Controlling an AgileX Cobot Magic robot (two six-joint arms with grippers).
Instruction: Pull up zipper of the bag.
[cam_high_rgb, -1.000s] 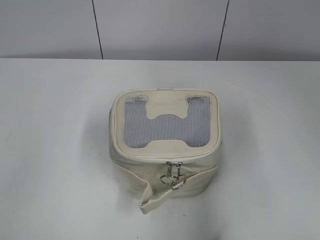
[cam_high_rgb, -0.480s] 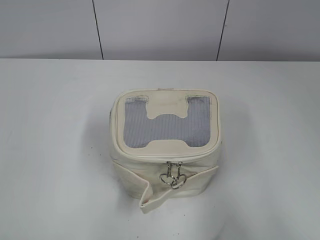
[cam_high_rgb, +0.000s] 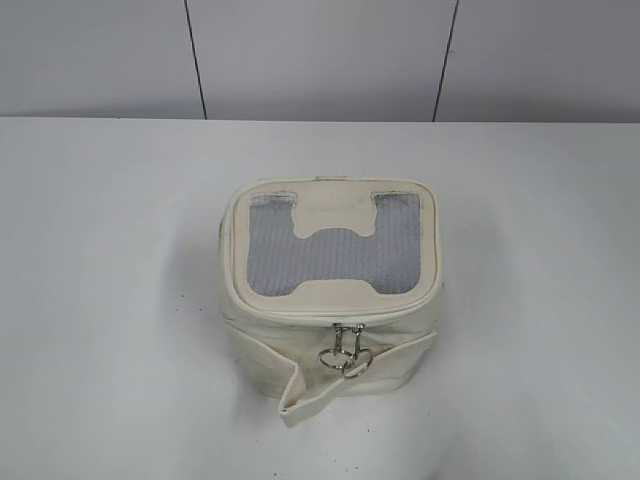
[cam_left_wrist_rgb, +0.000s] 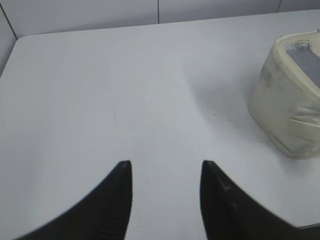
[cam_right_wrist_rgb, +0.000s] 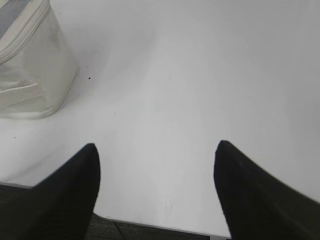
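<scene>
Sitting upright near the middle of the white table (cam_high_rgb: 100, 250), the bag (cam_high_rgb: 330, 345) is a small boxy cream fabric one with rounded corners. Its top is a cream panel (cam_high_rgb: 270, 255) with an H-shaped grey mesh window. The zipper (cam_high_rgb: 300, 315) runs as a thin cream track around the top rim, and its silver pull tabs and ring (cam_high_rgb: 346, 352) hang together at the front face, just below the rim. A loose cream strap (cam_high_rgb: 300, 385) crosses the front and folds down to the table at the lower left of the bag.

Neither arm shows in the exterior view. In the left wrist view the left gripper (cam_left_wrist_rgb: 166, 172) hangs over bare table with its two dark fingers spread apart, nothing between them — the bag sits well apart, at the right edge of that view. In the right wrist view the right gripper (cam_right_wrist_rgb: 156, 155) is likewise released, fingers wide, holding nothing, with the bag at the upper left corner and the table's near edge visible below. Both grippers are clear of the bag and the zipper — no contact anywhere. A grey panelled wall (cam_high_rgb: 320, 60) stands behind the table.
</scene>
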